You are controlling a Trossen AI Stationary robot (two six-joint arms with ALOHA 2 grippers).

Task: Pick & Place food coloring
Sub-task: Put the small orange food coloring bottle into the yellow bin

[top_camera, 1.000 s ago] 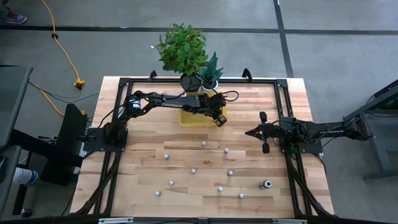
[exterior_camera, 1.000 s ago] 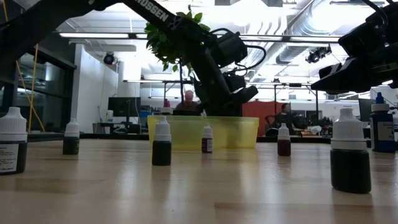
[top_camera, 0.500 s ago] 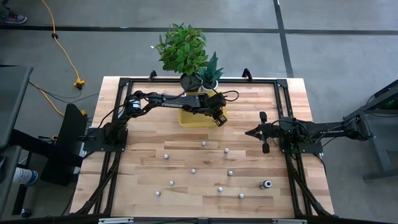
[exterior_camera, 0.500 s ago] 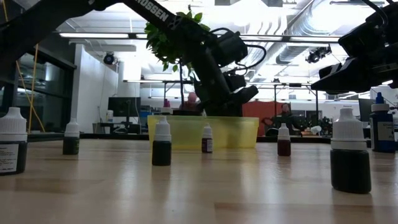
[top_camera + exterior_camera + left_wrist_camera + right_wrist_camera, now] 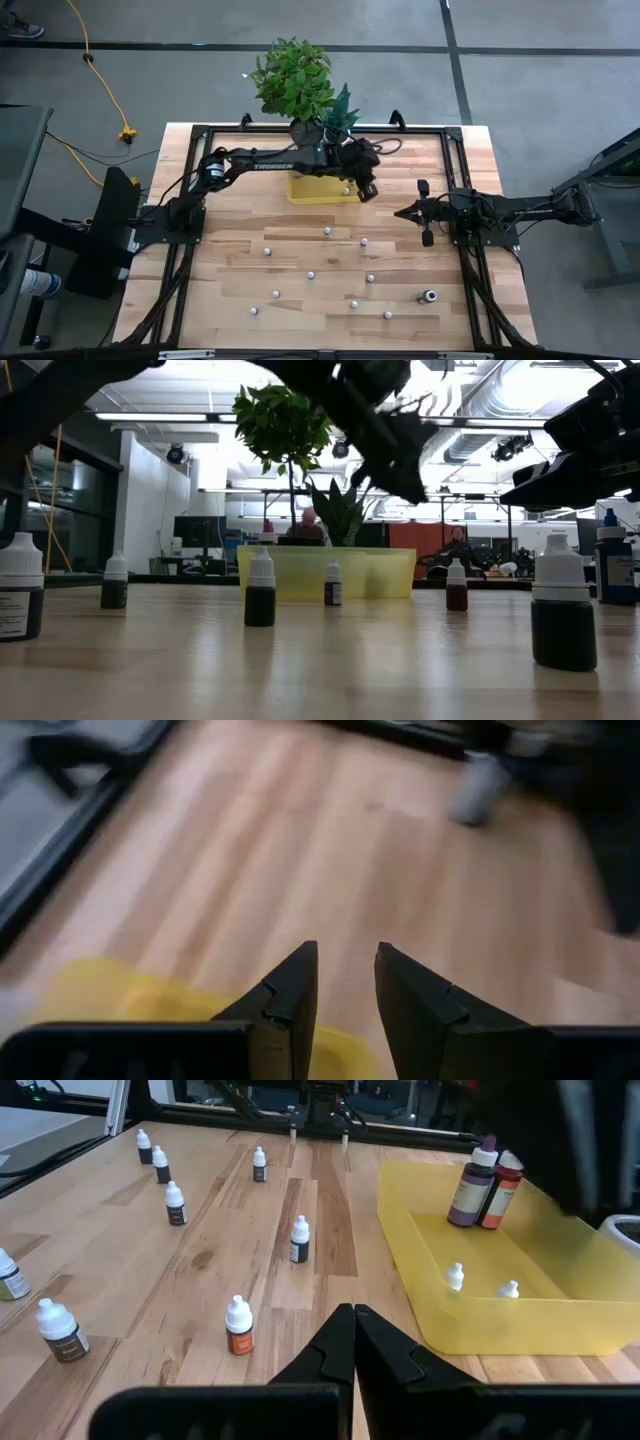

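- Since a second ago, the left gripper [image 5: 366, 191] has swung from over the flat translucent yellow tray [image 5: 305, 194] to that tray's corner on the right arm's side, and in the low view it has lifted clear above the tray's rim [image 5: 300, 551].
- Its two dark fingers [image 5: 283, 1003] stand slightly parted with nothing between them; bare wood shows in the gap.
- Inside the yellow tray lie two tiny white-capped bottles [image 5: 455, 1276], and two taller ones stand together against its wall, a purple-bodied bottle [image 5: 468, 1186] touching a red-bodied bottle [image 5: 501, 1192].
- Scattered on the light wooden table [image 5: 230, 260], on the side of the tray away from the plants, are the remaining small white-capped food coloring bottles [image 5: 328, 231], about nine, well apart from one another.
- One small bottle [image 5: 299, 1240] stands near the tray's long side; an orange-filled bottle [image 5: 238, 1326] stands farther from the tray.
- Beside the tray's far side stand a leafy green potted plant [image 5: 294, 78] and a smaller spiky-leaved potted plant [image 5: 340, 112].
- Well apart from the tray, the right gripper [image 5: 403, 212] waits with its fingers pressed together, empty.
- Beyond the table, the low view shows a person [image 5: 309, 522] seated behind the tray.
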